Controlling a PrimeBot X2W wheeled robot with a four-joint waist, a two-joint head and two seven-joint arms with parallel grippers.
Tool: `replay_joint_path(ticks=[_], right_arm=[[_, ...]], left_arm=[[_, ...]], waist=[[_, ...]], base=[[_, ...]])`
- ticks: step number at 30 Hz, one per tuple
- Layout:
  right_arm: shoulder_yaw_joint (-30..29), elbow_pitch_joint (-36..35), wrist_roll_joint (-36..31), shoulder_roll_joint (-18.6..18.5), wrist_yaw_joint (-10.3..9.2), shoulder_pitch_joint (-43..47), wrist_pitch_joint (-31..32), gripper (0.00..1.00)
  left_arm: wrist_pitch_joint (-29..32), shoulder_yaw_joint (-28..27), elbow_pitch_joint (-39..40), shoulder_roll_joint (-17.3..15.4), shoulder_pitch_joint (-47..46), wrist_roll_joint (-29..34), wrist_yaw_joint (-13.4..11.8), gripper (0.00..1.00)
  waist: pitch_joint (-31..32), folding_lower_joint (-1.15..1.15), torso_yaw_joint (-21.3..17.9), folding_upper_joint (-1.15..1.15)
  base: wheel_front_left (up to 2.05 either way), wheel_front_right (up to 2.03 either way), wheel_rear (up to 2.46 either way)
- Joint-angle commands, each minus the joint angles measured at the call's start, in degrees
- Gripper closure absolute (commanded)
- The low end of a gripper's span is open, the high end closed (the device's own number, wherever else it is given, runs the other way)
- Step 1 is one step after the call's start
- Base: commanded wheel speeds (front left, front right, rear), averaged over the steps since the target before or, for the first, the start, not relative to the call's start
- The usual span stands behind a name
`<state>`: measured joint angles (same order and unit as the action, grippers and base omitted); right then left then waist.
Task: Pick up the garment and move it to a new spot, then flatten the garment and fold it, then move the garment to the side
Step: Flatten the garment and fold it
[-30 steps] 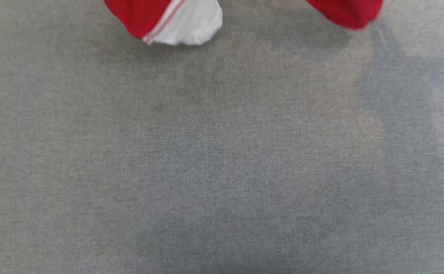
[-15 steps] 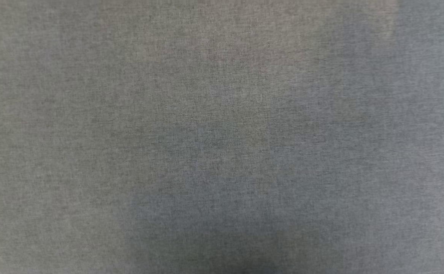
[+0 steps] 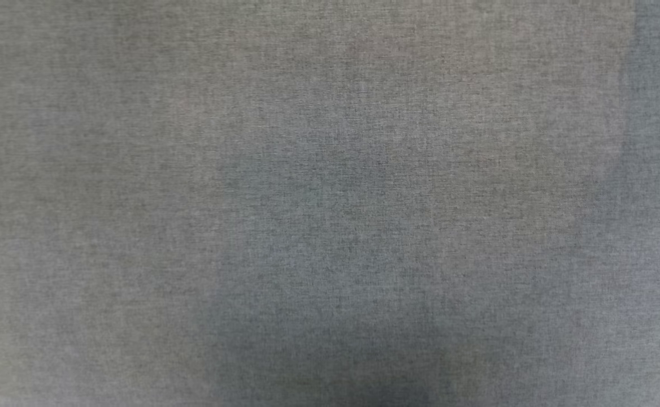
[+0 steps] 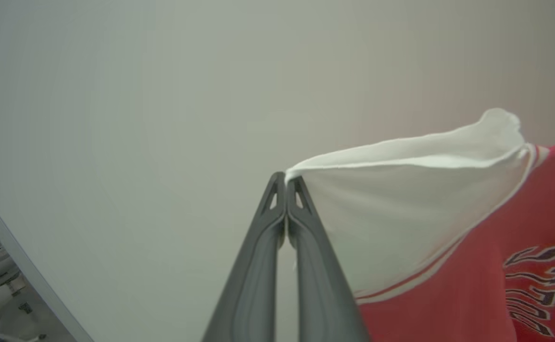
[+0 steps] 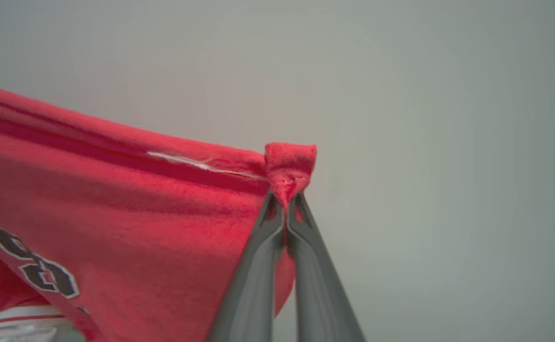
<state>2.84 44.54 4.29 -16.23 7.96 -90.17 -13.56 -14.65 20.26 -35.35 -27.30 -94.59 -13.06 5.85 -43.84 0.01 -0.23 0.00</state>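
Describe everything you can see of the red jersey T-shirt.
The red jersey T-shirt looks like soft knit cloth. It has a white short sleeve edged with red-white striped trim, and black white-outlined lettering on the chest. It hangs spread in the air between two grips. The left gripper is shut on the sleeve's hem, and the right gripper is shut on a bunched red edge.

Bunched red corner of the garment (image 5: 116, 204) between tight-closed right jaws.
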Motion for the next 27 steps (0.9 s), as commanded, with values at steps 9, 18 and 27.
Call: replay_joint_path(ticks=[9, 18, 27], right_arm=[[5.0, -4.1, 3.6, -1.0, -0.47, 14.1, -1.4, 1.0], [9.8, -10.9, 10.1, -2.5, -0.47, 32.3, -1.4, 1.0], [15.7, -13.7, 17.8, -3.2, -0.47, 45.0, -1.4, 1.0]], left_arm=[[-0.3, -3.0, 8.2, 4.4, 23.0, -3.5, -0.7, 1.0], [-0.3, -2.5, 11.9, 6.2, 42.9, -5.4, -1.3, 1.0], [0.7, -2.9, 14.7, 4.2, 59.5, -7.6, -3.5, 1.0]], waist=[[8.1, -0.01, 2.1, 0.0], [16.3, -0.01, 2.9, 0.0], [23.1, -0.01, 3.7, 0.0]], base=[[0.0, 0.0, 0.0], [0.0, 0.0, 0.0], [0.0, 0.0, 0.0]])
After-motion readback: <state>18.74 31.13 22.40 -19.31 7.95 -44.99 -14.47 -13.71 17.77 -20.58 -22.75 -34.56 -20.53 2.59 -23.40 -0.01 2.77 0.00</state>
